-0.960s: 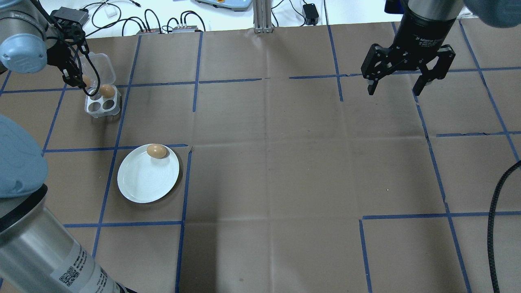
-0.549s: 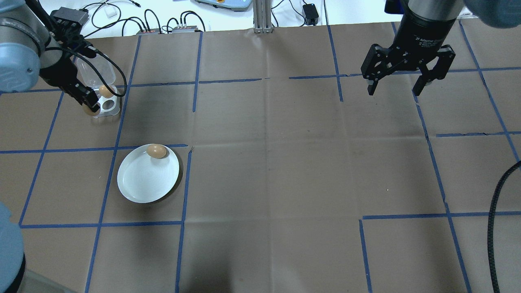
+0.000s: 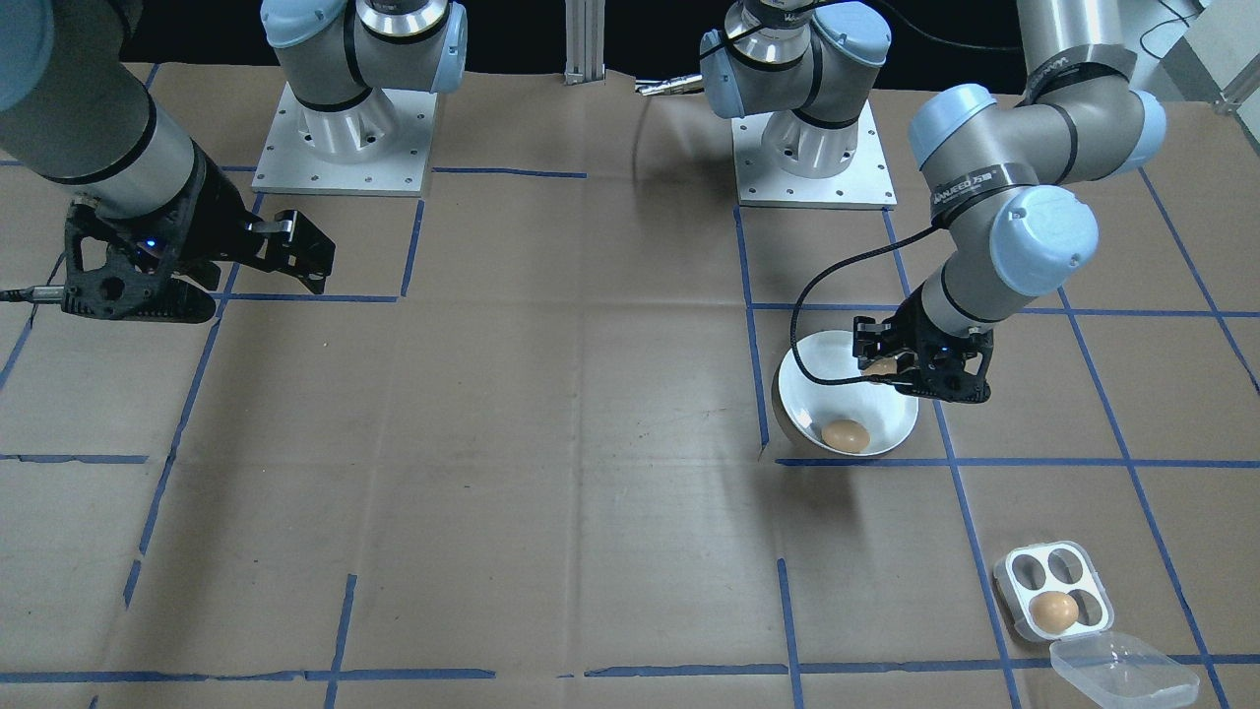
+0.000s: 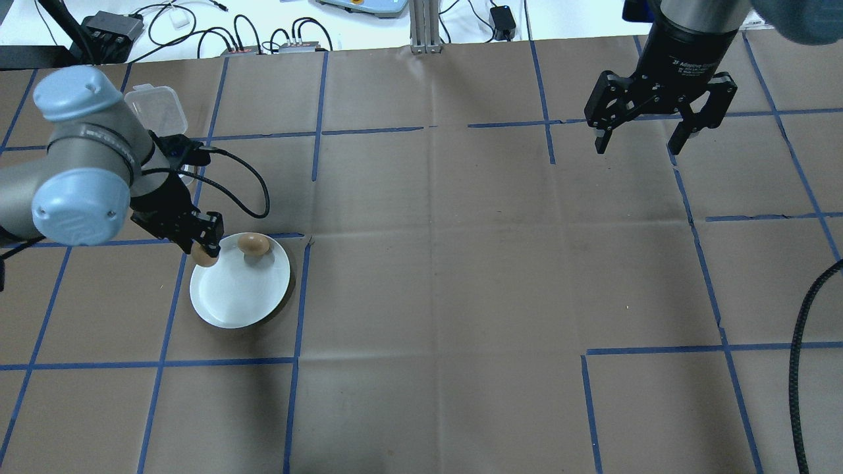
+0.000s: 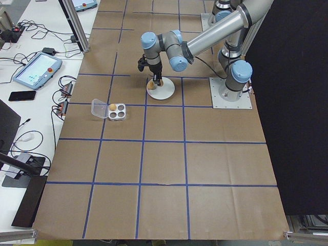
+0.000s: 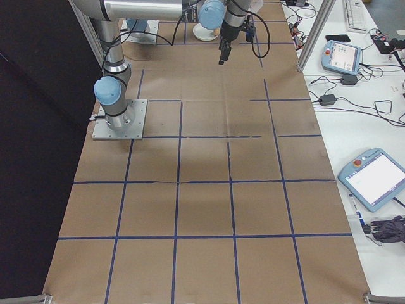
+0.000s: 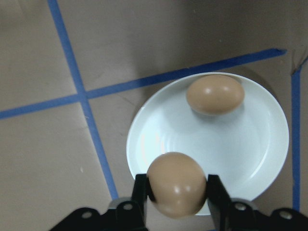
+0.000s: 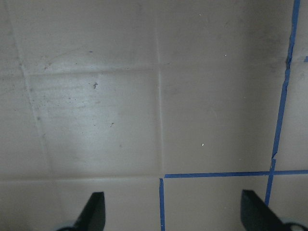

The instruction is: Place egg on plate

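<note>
My left gripper [image 7: 176, 195] is shut on a brown egg [image 7: 176, 183] and holds it over the near-left rim of the white plate [image 7: 240, 144]. A second egg [image 7: 215, 94] lies inside the plate by its far rim. From overhead, the held egg [image 4: 205, 258] sits at the plate's [image 4: 237, 296] upper-left edge, with the left gripper [image 4: 207, 250] just above it and the resting egg [image 4: 253, 244] to its right. My right gripper [image 4: 639, 141] hangs open and empty over bare table at the far right.
A small white four-hole egg tray [image 3: 1014, 576] with one egg [image 3: 1053, 611] and an open clear lid [image 3: 1122, 670] stands beyond the plate on the left side. Cables and devices lie past the table's far edge. Blue tape lines grid the brown tabletop.
My left gripper has carried the egg from the egg tray toward me, down to the plate's rim. The right gripper has stayed still and open.
</note>
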